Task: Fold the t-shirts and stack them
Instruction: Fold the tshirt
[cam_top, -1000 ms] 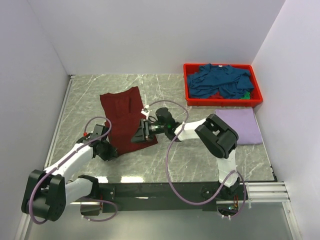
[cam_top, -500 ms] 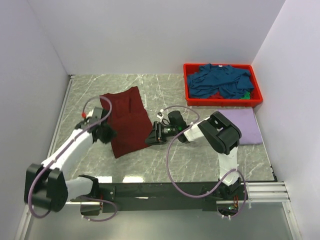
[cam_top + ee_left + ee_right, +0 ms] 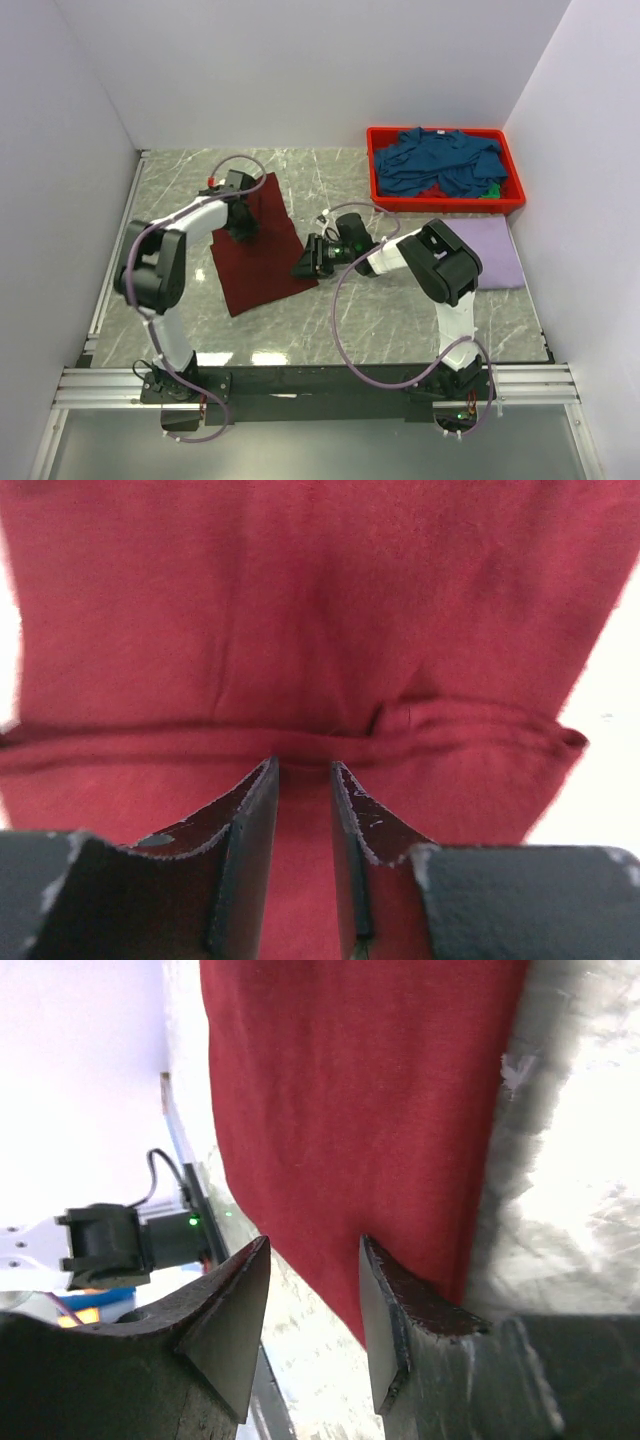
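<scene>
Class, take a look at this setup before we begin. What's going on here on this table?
Two robot arms are working on a maroon t-shirt lying flat on the table. The left gripper is over its far end and the right gripper is at its near right corner. Both have their jaws apart, and neither appears to hold cloth. A folded lavender t-shirt lies to the right, and teal t-shirts sit heaped in the red bin behind it.

shirt pile [image 3: 440,165] in bin [image 3: 373,172], bin far right
</scene>
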Robot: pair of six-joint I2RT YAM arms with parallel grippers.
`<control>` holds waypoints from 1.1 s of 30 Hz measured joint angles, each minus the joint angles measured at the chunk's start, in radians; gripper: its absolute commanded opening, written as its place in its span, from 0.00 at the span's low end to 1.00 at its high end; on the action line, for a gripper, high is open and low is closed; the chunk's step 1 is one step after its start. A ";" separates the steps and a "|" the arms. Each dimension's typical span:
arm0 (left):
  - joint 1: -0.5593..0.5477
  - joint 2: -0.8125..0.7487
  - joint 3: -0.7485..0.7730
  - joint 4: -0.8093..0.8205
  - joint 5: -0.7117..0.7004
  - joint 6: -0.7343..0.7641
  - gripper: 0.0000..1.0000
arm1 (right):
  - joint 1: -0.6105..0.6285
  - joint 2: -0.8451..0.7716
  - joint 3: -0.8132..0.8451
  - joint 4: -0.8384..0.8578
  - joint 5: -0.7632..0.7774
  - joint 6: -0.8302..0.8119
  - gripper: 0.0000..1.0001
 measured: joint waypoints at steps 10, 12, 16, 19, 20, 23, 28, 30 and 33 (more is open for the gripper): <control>-0.098 0.207 0.210 -0.042 -0.063 0.047 0.32 | -0.034 -0.023 -0.122 0.112 0.018 0.066 0.47; -0.130 0.226 0.235 -0.034 -0.071 0.047 0.32 | -0.039 -0.048 -0.163 0.124 0.030 0.074 0.47; -0.169 0.233 0.243 -0.019 -0.076 0.033 0.33 | -0.041 -0.098 -0.225 0.127 0.047 0.072 0.48; -0.177 0.223 0.241 -0.028 -0.080 0.019 0.36 | -0.043 -0.154 -0.233 0.040 0.080 0.033 0.49; -0.177 0.216 0.238 -0.036 -0.082 0.015 0.37 | -0.043 -0.175 -0.233 0.003 0.092 0.018 0.50; -0.177 0.176 0.228 -0.077 -0.092 0.011 0.41 | -0.040 -0.270 -0.225 -0.174 0.167 -0.048 0.53; -0.176 -0.016 0.193 -0.127 -0.125 0.018 0.66 | 0.010 -0.427 -0.137 -0.521 0.406 -0.137 0.58; -0.176 -0.136 0.159 -0.127 -0.138 0.024 0.73 | 0.052 -0.456 -0.086 -0.626 0.507 -0.150 0.58; -0.171 -0.312 0.080 -0.128 -0.148 0.030 0.81 | 0.114 -0.468 -0.042 -0.732 0.612 -0.152 0.58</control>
